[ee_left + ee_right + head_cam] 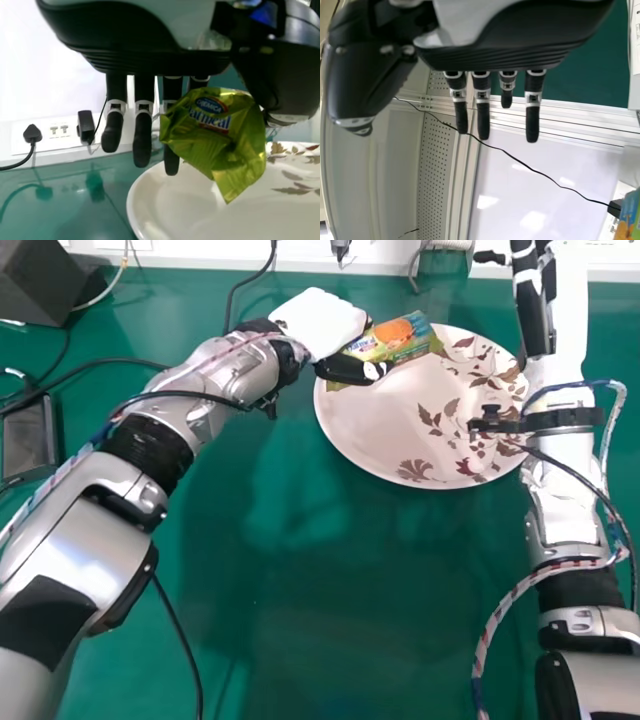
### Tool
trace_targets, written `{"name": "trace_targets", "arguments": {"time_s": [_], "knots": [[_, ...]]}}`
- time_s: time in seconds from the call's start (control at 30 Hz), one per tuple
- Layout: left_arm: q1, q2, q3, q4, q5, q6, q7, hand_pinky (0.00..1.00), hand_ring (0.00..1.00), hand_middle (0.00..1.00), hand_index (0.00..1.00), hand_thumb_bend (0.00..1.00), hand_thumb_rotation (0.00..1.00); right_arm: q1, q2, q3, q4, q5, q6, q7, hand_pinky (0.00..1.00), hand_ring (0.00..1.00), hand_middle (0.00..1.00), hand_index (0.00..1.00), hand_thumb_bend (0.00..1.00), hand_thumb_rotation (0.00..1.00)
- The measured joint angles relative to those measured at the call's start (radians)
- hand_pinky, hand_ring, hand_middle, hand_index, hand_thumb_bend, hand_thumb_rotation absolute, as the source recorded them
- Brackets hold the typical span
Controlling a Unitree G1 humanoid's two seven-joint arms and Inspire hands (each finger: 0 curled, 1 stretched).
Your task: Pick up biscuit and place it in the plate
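Note:
In the head view my left hand is at the plate's back-left rim, pinching the green and orange biscuit packet over the plate, which is white with brown leaves. The left wrist view has the left hand with fingers nearly straight, the crinkled green packet held between them and the thumb above the plate. My right hand is raised beyond the plate's right side, away from the packet; the right wrist view has the right hand open, its fingers straight.
A green table lies under everything. A dark box and a black device stand at the left, with cables around them. The right forearm runs along the plate's right edge. Wall sockets line the back.

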Motion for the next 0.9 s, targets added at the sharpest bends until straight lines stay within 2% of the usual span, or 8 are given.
{"name": "trace_targets", "arguments": {"time_s": [0.2,0.37,0.9], "knots": [[-0.025,-0.016,-0.014,0.069,-0.002,-0.016,0.003,0.21,0.26,0.43,0.51,0.52,0.00,0.000,0.000,0.000,0.000,0.000,0.015,0.005,0.63,0.80,0.82,0.83,0.86,0.17],[-0.037,-0.029,-0.019,0.111,-0.003,-0.028,0.005,0.21,0.27,0.43,0.51,0.52,0.00,0.000,0.000,0.000,0.000,0.002,0.015,0.006,0.62,0.78,0.80,0.82,0.86,0.17],[-0.049,-0.062,-0.045,0.183,-0.001,-0.032,0.037,0.22,0.26,0.44,0.50,0.52,0.00,-0.020,0.001,-0.001,0.041,0.022,0.071,0.021,0.64,0.80,0.82,0.82,0.87,0.18]]}}
